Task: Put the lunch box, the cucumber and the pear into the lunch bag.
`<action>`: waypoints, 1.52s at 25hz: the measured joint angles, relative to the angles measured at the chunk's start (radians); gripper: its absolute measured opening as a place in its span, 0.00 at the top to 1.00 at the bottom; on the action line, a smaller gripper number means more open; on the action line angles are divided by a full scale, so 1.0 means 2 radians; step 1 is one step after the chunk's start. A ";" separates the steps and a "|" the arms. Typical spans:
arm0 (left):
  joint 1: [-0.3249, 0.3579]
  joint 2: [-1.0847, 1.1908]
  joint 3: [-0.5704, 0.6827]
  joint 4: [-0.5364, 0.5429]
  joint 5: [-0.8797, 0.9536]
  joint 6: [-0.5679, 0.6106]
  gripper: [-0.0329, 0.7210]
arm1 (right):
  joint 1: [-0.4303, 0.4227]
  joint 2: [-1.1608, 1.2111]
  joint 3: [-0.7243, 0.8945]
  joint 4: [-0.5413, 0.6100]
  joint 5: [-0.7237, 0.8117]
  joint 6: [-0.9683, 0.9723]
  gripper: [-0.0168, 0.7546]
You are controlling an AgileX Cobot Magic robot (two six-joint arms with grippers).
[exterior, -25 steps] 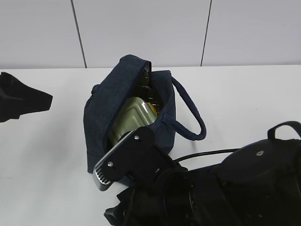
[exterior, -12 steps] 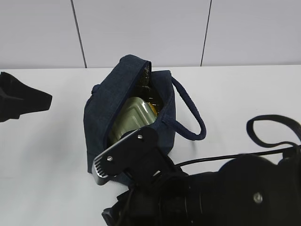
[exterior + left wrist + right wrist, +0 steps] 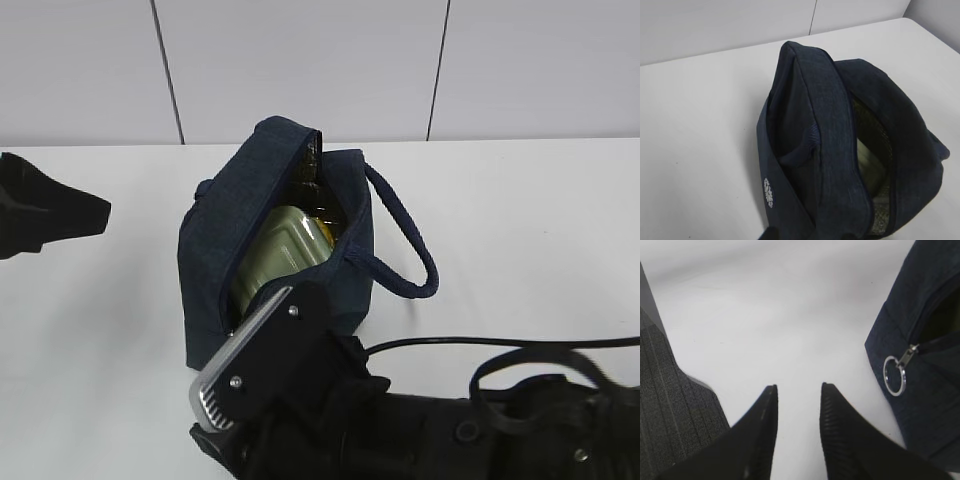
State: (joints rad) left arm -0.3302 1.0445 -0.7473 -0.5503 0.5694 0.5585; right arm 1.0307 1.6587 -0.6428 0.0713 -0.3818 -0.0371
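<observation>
- We see the lunch bag point(image 3: 280, 240) standing open on the white bench point(image 3: 520, 220), in the same place as one second ago; its padded handle point(image 3: 405, 240) hangs to the right side as before.
- Inside the bag the pale green lunch box point(image 3: 285, 255) leans on its side, and it did not move since the earlier frames.
- Behind the box, deeper in the opening, there is something dark green and a small yellow part, but we cannot tell surely if these are the cucumber and the pear.
- The right arm point(image 3: 420, 430) has changed the most: it is now lower in the exterior view than one second ago, and its flat grey plate point(image 3: 240, 350) tilts more steeply in front of the bag.
- The right claw point(image 3: 797, 405) holds nothing; its two black fingers point(image 3: 760, 430) stand a moderate gap apart above the bare bench, a little narrower than before, with the zipper ring point(image 3: 894, 375) of the bag just beside, to the right.
- The left claw point(image 3: 45, 215) stays at the left edge, well apart from the bag; it is partly open.
- The left wrist view looks down on the bag point(image 3: 840, 150), with silver lining point(image 3: 875, 165) visible in the opening.
</observation>
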 joint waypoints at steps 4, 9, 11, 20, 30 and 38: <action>0.000 0.000 0.000 0.000 0.000 0.000 0.64 | 0.000 0.040 0.006 0.031 -0.031 -0.018 0.67; 0.000 0.000 0.000 0.000 0.000 0.000 0.64 | 0.000 0.051 0.006 0.131 -0.082 -0.100 0.67; 0.000 0.000 0.000 0.000 0.000 0.000 0.64 | -0.001 0.051 0.006 0.178 -0.092 -0.121 0.65; 0.000 0.000 0.000 0.000 0.000 0.000 0.64 | -0.003 0.090 0.006 0.203 -0.095 -0.133 0.52; 0.000 0.000 0.000 -0.002 0.000 0.000 0.64 | -0.003 0.127 -0.024 0.203 -0.098 -0.133 0.52; 0.000 0.000 0.000 -0.002 0.000 0.000 0.64 | -0.007 0.136 -0.049 0.208 -0.103 -0.135 0.52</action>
State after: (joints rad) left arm -0.3302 1.0445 -0.7473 -0.5541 0.5685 0.5585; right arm 1.0165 1.9311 -0.7404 0.4872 -0.5887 -0.3078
